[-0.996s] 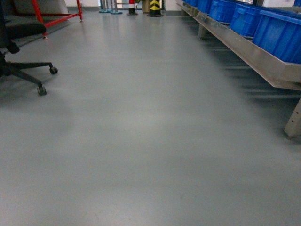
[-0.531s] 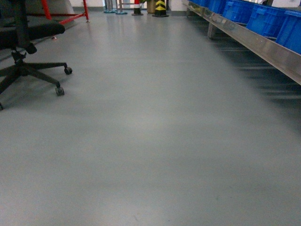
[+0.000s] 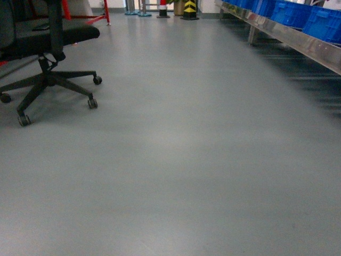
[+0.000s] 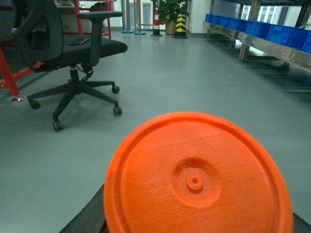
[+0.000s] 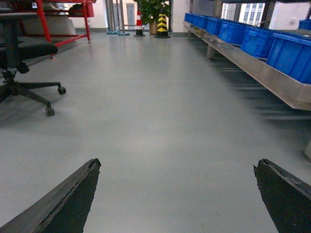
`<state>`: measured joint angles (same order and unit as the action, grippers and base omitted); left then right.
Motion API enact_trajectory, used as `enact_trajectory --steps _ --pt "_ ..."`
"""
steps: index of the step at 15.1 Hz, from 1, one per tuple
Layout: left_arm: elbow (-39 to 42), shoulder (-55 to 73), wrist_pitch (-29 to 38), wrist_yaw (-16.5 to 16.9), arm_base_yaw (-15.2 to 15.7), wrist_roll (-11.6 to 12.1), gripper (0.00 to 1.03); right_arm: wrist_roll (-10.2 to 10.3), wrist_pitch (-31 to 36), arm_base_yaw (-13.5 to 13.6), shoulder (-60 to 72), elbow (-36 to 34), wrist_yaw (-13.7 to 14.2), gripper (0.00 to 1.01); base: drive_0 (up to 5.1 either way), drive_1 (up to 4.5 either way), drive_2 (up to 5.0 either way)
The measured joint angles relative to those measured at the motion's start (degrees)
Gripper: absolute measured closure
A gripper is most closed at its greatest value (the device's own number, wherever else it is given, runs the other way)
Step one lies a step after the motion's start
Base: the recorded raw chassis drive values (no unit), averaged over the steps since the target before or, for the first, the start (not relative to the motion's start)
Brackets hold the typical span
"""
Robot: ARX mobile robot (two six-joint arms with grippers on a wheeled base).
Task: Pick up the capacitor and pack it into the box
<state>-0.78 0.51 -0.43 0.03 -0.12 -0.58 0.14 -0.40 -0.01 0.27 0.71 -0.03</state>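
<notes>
A wide stretch of grey floor [image 3: 181, 160] is seen in all 3 views, running bare from the near edge to the far wall. Its right edge is bounded by a long metal shelf [image 5: 257, 68] loaded with a row of blue bins [image 5: 286, 53]; 1 leg of the shelf is seen at the far right border of the right wrist view. The left edge is marked by a black office chair [image 3: 42, 64] on a wheeled star base, with a red frame [image 5: 63, 24] behind it. At the far end a yellow-and-black striped post [image 3: 190, 9], a red-and-white cone [image 4: 156, 22] and a potted plant [image 5: 153, 9] are lined up near the wall.

The lower half of the left wrist view is filled by the flat round end of the orange capacitor [image 4: 197, 177], held close to the lens by the left gripper [image 4: 194, 228], whose dark fingers [image 4: 87, 221] are closed on it and show only at the bottom edge.

The right gripper [image 5: 177, 194] is spread wide, its 2 dark fingers [image 5: 68, 204] well apart with only floor between them. The box is not seen in any view.
</notes>
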Motion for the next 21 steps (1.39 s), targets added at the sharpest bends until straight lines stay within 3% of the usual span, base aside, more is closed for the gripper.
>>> enact_trajectory --steps 21 --pt "0.0 0.0 0.1 -0.2 0.0 0.0 0.59 0.0 0.2 0.0 0.0 0.0 0.0 0.03 -5.0 2.45 2.4"
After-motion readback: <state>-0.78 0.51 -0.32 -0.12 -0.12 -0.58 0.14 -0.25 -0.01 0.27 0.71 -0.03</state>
